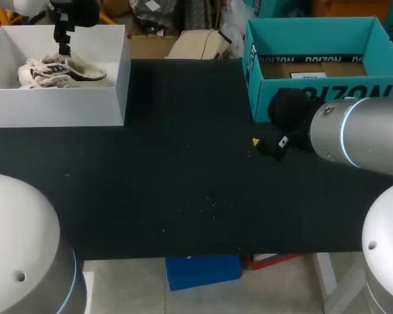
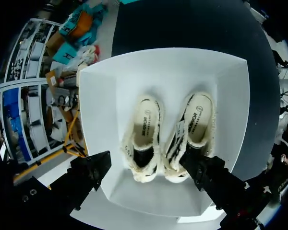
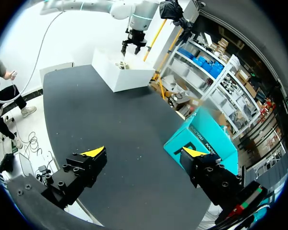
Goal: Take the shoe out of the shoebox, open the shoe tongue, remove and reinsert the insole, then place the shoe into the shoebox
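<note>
A pair of cream low shoes with dark trim [image 2: 165,139] lies side by side in the white shoebox [image 1: 52,104], openings up, insoles showing. My left gripper [image 2: 149,172] hangs just above them, open, with its black fingers [image 2: 91,172] spread wide and holding nothing. From the head view the shoes [image 1: 59,72] lie under the left gripper [image 1: 64,42] at the table's far left. My right gripper [image 3: 144,155] stands open and empty over the black mat, next to the teal box [image 3: 201,139]. In that same view the white shoebox [image 3: 122,76] is far ahead.
A teal cardboard box [image 1: 314,98] stands open at the far right of the black table mat [image 1: 183,176], with a flat brown sheet inside. My right gripper [image 1: 265,145] sits just in front of its near left corner.
</note>
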Robot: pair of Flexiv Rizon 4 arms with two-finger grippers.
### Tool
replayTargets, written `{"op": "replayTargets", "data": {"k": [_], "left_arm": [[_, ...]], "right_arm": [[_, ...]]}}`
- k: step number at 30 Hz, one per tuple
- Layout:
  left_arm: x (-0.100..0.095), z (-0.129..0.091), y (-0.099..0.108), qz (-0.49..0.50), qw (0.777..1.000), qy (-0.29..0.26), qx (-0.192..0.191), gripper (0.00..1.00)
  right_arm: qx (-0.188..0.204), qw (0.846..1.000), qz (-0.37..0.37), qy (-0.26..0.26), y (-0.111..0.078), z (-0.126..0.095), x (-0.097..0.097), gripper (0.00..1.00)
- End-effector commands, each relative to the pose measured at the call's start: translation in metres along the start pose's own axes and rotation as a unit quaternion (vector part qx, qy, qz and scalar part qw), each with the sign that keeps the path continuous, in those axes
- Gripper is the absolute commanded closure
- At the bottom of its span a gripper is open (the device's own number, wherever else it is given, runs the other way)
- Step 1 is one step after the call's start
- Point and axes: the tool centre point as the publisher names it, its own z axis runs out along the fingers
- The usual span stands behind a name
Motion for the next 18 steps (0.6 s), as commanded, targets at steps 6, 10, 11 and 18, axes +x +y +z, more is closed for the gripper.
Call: {"op": "replayTargets", "data": {"k": [6,10,11,18], "left_arm": [[0.071,-0.085,-0.030,-0.007,0.999,-0.008,0.037,0.00],[0.102,-0.104,-0.046,-0.015,0.999,0.000,0.042,0.00],[0.111,-0.107,-0.050,-0.020,0.999,0.003,0.043,0.00],[0.154,-0.117,-0.079,-0.050,0.996,0.013,0.075,0.00]], "right_arm": [[-0.001,1.000,0.000,-0.001,-0.001,0.001,0.001,0.00],[-0.001,1.000,0.000,-0.001,-0.001,0.001,0.001,0.00],[-0.001,1.000,0.000,-0.001,-0.001,0.001,0.001,0.00],[-0.001,1.000,0.000,-0.001,-0.001,0.001,0.001,0.00]]}}
